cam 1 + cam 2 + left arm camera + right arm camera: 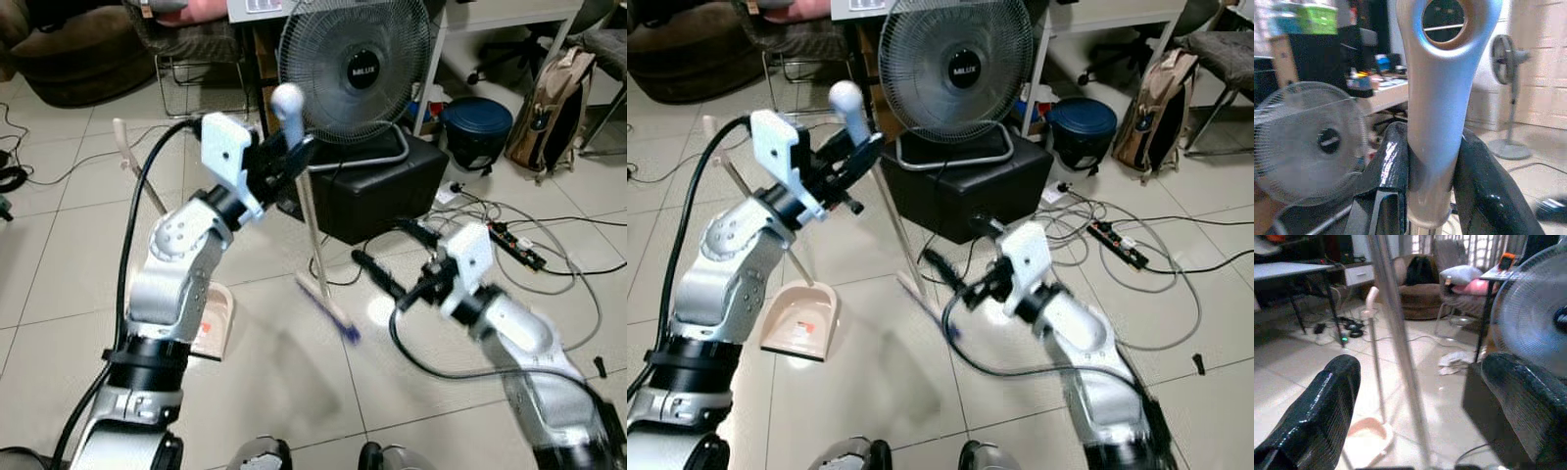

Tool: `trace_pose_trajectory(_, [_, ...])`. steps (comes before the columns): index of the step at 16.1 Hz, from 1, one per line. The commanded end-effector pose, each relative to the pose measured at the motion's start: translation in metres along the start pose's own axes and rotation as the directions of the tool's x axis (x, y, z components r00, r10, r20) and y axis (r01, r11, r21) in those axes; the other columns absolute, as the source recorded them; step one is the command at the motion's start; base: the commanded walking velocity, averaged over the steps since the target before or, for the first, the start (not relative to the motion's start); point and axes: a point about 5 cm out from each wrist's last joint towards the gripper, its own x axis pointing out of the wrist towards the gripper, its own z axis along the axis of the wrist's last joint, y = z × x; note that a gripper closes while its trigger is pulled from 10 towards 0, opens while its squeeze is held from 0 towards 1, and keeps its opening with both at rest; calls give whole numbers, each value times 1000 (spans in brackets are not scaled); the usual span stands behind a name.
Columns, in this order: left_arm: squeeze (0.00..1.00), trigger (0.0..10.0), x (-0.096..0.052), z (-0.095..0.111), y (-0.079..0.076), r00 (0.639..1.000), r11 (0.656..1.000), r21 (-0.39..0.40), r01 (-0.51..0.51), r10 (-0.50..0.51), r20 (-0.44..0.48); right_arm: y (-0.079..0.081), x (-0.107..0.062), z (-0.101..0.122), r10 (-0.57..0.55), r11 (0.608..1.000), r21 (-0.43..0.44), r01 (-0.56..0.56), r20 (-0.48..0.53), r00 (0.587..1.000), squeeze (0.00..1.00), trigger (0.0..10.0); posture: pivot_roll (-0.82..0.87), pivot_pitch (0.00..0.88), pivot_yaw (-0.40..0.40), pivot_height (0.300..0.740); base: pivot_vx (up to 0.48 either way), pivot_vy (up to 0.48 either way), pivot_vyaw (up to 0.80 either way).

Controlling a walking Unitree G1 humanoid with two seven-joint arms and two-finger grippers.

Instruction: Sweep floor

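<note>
Two black fingers of our right gripper [392, 257] spread wide, empty, short of the broom [311, 211] shaft. At eleven o'clock our left gripper [291, 152] clamps its grey handle end. Its long axis stands near upright, bristles on tiles. Farther off, the dustpan [800, 318], then a fan [355, 61].

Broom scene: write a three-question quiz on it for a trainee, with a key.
1. True or false: the left pincer is shut on the broom near its grey top.
2. What stands right behind the broom? A) fan B) ladder C) bucket
3. Fill in: the pink ______ rests on the floor by the left arm.

Key: 1 true. 2 A. 3 dustpan. Note that the right pincer is open, with the broom's pole beyond its fingertips, untouched.
</note>
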Motion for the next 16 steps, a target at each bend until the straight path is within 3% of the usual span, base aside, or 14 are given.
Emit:
trace_pose_trajectory(1, [0,10000,5,10,-6,998,998,9,61,-61,35,-3,5,4,5,999,-43,-4,9,1000,1000,10000,-31,93,61,740,0,0,0])
trace_pose_trajectory(3, [0,10000,7,12,-8,996,997,3,75,-75,40,-3,9,6,24,999,-41,-23,15,1000,1000,10000,-29,94,55,740,0,0,0])
trace_pose_trajectory(4, [0,10000,11,15,-10,994,995,3,101,-101,43,0,19,12,99,995,-29,-98,37,994,1000,10000,-25,95,47,740,0,0,0])
trace_pose_trajectory(6, [0,10000,13,16,-11,993,994,8,111,-112,42,2,28,14,147,989,-30,-146,41,988,1000,10000,-17,101,26,740,0,0,0])
trace_pose_trajectory(7, [0,10000,13,18,-11,993,994,8,107,-108,46,2,33,13,147,988,-50,-145,27,989,945,10000,-12,106,11,740,0,0,0])
trace_pose_trajectory(8, [0,10000,12,20,-11,993,995,8,103,-103,50,1,35,11,133,990,-52,-132,18,991,0,10000,-8,111,0,740,0,0,0])
trace_pose_trajectory(13, [0,10000,6,27,-19,987,988,-30,154,-152,56,-5,42,8,64,998,7,-65,48,997,0,10000,-10,124,1,740,0,0,0])
trace_pose_trajectory(16, [0,10000,7,28,-25,984,984,-49,169,-166,62,1,47,8,91,995,24,-93,73,993,0,10000,-2,124,8,740,0,0,0])
